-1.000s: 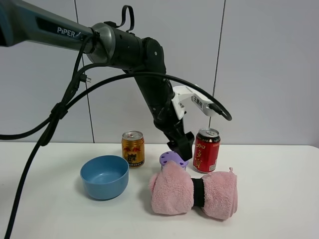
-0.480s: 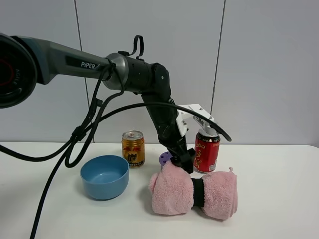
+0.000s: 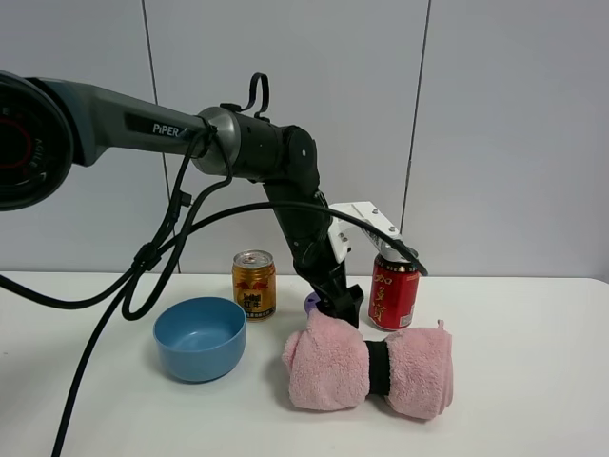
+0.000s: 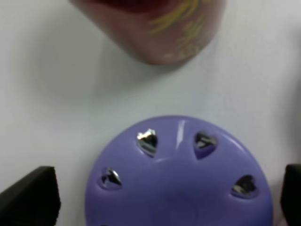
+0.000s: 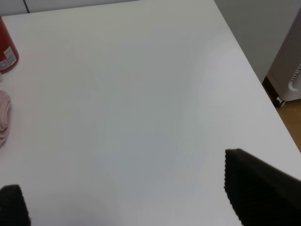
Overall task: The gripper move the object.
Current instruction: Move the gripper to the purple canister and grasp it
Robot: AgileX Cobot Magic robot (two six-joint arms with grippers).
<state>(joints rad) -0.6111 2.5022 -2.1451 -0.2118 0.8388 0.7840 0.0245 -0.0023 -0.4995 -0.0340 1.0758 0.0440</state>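
Left arm's pincer hangs directly over the purple-lidded tub, which stands on the white worktop between the gold can at its 9 o'clock and the red can at its 3 o'clock. Exterior cam shows only a sliver of the lid, w/ the rest hidden by the pincer and the pink towel roll, which lies just in front at approx. 5 o'clock. Left wrist cam: pincer spread wide, one black finger on either side of the heart-holed lid, neither seen touching it. Blue bowl sits at the gold can's 8 o'clock. Right arm's pincer, seen on its own wrist cam only, is spread over bare worktop, pinching nothing.
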